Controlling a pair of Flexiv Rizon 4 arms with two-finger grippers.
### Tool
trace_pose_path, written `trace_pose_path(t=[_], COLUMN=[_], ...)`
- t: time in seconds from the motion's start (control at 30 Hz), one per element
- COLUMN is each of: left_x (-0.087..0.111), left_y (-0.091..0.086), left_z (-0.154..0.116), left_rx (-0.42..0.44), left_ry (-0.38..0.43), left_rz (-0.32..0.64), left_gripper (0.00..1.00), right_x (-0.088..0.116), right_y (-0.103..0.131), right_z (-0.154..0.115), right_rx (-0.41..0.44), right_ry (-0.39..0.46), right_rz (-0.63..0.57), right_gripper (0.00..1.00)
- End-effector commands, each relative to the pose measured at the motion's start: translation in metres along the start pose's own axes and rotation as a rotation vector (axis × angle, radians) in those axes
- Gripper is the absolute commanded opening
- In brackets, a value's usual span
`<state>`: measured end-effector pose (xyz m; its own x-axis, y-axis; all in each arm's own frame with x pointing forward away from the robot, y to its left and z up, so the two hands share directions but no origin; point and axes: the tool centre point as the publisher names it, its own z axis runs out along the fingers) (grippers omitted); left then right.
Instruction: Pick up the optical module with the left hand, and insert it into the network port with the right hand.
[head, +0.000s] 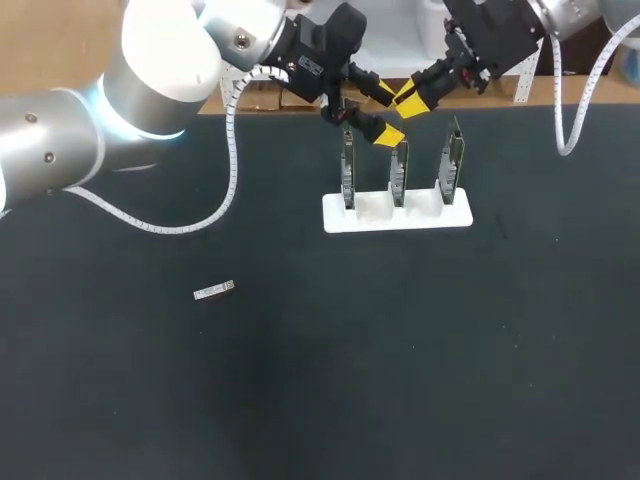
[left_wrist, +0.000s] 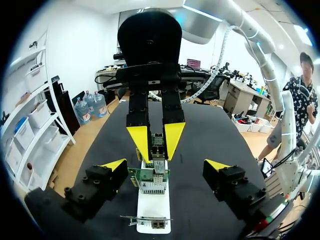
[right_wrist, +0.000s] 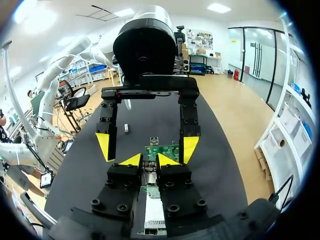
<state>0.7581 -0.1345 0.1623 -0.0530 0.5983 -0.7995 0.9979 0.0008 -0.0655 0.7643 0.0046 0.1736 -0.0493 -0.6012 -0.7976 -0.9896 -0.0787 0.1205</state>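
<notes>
A small silver optical module (left_wrist: 158, 142) sits between the yellow tips of my right gripper (head: 408, 100), which is shut on it above the middle network card (head: 399, 170). The right wrist view shows the same module (right_wrist: 149, 169) pinched in that gripper (right_wrist: 149, 160). My left gripper (head: 386, 112) faces it from the other side. It is open wide (left_wrist: 165, 164) and holds nothing. A second optical module (head: 214, 291) lies flat on the black table, far to the left of the cards, and shows small (right_wrist: 126, 128) beyond the left gripper.
A white stand (head: 375, 212) holds three upright green network cards in a row; the right card (head: 452, 165) is the last one. The two grippers sit close together above the stand. My left arm's white cable (head: 232, 150) hangs over the table.
</notes>
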Motion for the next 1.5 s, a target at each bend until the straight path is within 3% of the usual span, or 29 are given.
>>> trace_pose_path(t=[0.03, 1.5], left_x=[0.0002, 0.0002], left_y=[-0.0007, -0.0007], left_z=[0.0, 0.0], left_rx=[-0.002, -0.002], left_ry=[-0.001, -0.001], left_rz=[0.001, 0.001], left_gripper=[1.0, 1.0], right_x=[0.0003, -0.0016], right_y=[-0.0065, 0.0016], right_z=[-0.0013, -0.0016], right_rx=[-0.014, 0.009], right_ry=[-0.002, -0.007], right_rz=[-0.002, 0.0], right_gripper=[0.0, 0.0])
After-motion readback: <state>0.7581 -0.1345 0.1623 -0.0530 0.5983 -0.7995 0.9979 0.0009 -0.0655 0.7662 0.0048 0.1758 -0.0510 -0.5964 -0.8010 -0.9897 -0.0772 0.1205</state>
